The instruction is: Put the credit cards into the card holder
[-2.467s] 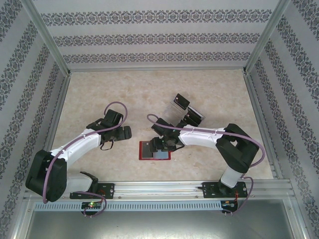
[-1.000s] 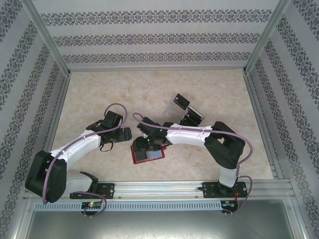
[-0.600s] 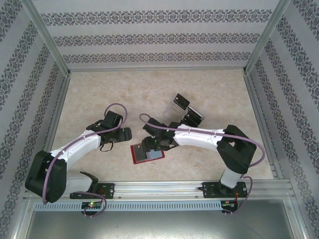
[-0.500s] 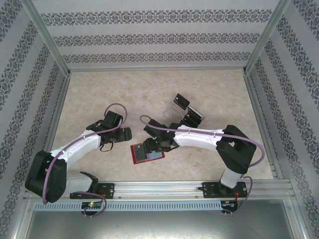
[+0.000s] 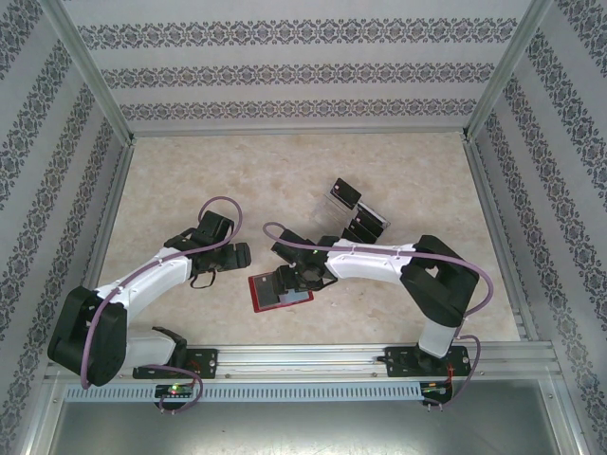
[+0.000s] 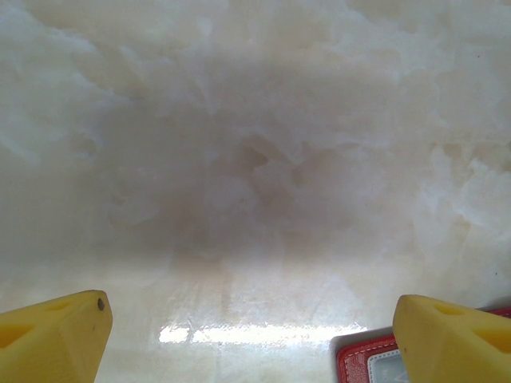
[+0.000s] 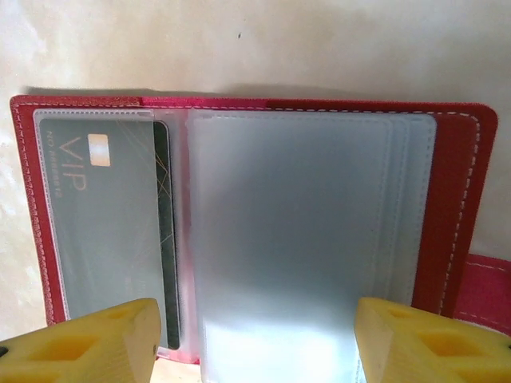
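Cream marbled table (image 5: 237,171), patterned walls (image 5: 303,71), open red card holder (image 5: 261,294), left jaws and right jaws parted, empty

Looks like a small robot test booth in a lab. Closed in on three sides by flat white walls with rows of grey flower pattern (image 5: 303,71), held up by shiny silver metal posts (image 5: 90,85), around a smooth cream table top that looks like stone (image 5: 237,171). Bolted to a long silver metal rail (image 5: 303,358) at the near edge: a white and black robot arm on the left (image 5: 142,273) and a matching robot arm on the right (image 5: 375,258), with thin purple cables (image 5: 224,200) looped over them and a tiny green light (image 5: 174,389) glowing on a little board below.
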